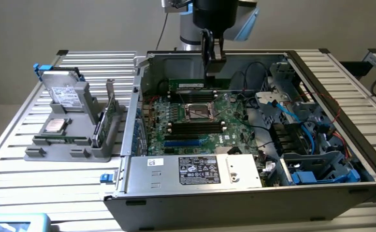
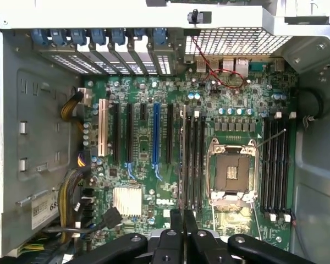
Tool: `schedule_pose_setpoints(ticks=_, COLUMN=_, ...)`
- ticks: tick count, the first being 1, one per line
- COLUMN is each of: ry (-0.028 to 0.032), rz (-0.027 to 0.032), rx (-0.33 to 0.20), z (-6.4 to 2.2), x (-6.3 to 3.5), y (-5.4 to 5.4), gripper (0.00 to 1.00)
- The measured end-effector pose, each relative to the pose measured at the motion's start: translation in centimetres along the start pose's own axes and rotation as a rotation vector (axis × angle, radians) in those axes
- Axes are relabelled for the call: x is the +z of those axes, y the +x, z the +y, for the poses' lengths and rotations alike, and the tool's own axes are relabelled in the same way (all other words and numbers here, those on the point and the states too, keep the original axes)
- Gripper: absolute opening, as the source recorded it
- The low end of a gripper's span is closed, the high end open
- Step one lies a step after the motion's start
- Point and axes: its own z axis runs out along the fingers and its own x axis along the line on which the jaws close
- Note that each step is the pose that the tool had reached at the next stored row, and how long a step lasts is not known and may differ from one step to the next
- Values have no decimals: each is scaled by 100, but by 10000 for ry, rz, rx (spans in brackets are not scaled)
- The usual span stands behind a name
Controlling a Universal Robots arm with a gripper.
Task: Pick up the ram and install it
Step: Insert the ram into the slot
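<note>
Ram (image 1: 191, 86) is inside the open computer case (image 1: 175, 180), standing on its long edge over the motherboard (image 1: 175, 126). In the exterior view it lies just beyond the CPU socket (image 1: 199, 111). My gripper (image 1: 212, 72) reaches down onto its top edge, with the jaws clenched on the thin green board. The grip sits toward the end at the exterior view's right, not at the middle.

Through the wrist camera I see the stick edge-on, running in line with the black memory slots (image 2: 201, 159) beside the socket. It appears to sit over the outermost slot of that bank. I cannot tell whether its lower edge is already in the slot or hangs just above it, because the angle hides the contact.

To do this step well, I judge the board must be parallel with the slot along its whole length and upright, not leaning toward the socket. The push should go straight down. Because my hold is off-centre, the free end could ride high and seat crooked, so I would press gently and watch that end. I would also check that the latches at the slot ends stand open.

Further out, a grey tray (image 1: 72, 147) of spare parts rests on the table (image 1: 7, 159) at the exterior view's left, close beside the case.
</note>
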Motion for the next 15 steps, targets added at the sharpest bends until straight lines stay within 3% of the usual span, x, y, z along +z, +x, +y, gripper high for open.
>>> schedule_pose_setpoints(ticks=15, ry=44, rz=-173, rx=55, z=-13, x=186, y=-35, gripper=13)
